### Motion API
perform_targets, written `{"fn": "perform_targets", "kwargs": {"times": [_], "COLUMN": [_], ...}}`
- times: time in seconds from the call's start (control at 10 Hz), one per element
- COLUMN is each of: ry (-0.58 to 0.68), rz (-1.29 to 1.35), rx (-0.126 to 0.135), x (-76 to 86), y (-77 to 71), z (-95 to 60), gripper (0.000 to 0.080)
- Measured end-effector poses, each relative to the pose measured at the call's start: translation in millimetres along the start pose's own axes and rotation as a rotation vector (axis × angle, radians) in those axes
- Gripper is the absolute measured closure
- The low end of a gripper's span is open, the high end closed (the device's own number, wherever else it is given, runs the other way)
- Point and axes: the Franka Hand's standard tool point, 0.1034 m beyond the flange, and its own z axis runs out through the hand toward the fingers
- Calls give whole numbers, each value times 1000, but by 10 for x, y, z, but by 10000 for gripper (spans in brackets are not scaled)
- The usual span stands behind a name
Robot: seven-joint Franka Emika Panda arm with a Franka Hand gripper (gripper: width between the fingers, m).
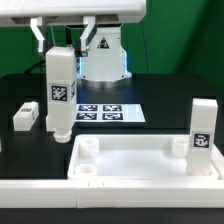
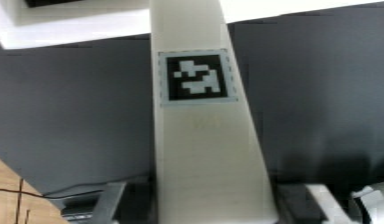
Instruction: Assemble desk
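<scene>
Upright desk leg clamped in gripper above desk top

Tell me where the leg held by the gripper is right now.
In the exterior view, the held leg hangs upright in the gripper at that view's left, its foot just left of the desk top's back-left corner, beside the marker board.

The large white plastic tray-like desk top lies near the lower frame edge. The white block leg hides the hand's grip in the wrist view.
</scene>
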Motion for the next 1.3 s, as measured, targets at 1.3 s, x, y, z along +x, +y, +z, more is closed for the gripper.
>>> {"fn": "perform_targets", "kwargs": {"times": [1.3], "ry": [143], "rz": [36], "rx": [2], "x": [-98], "y": [36], "z": [-34], "gripper": [507]}}
